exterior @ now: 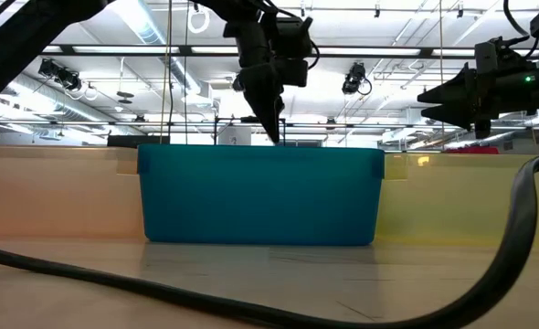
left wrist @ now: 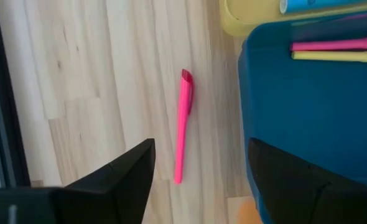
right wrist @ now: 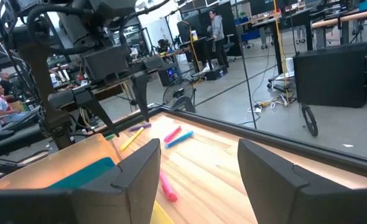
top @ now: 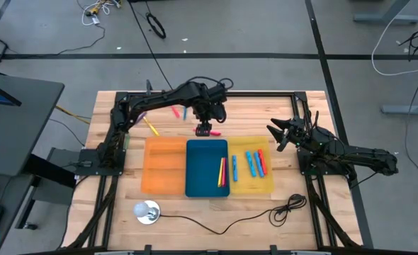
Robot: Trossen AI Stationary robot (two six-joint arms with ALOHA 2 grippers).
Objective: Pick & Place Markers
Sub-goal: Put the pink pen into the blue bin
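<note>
A pink marker (left wrist: 182, 124) lies flat on the wood just beyond the far edge of the blue tray (top: 202, 170). My left gripper (top: 206, 129) hangs above it, pointing down, open (left wrist: 199, 171), a finger on each side and clear of it. The blue tray holds a yellow and a pink marker (top: 222, 172). The yellow tray (top: 266, 184) holds blue and red markers (top: 255, 163). The orange tray (top: 165, 166) shows no markers. Loose markers (top: 175, 112) lie near the far edge. My right gripper (top: 276, 134) waits open at the right, level above the table.
A yellow marker (top: 151, 126) and a purple one (top: 139, 115) lie far left of the trays. A white round object (top: 147, 211) sits at the near left. A black cable (top: 266, 212) snakes along the near edge. A black frame borders the table.
</note>
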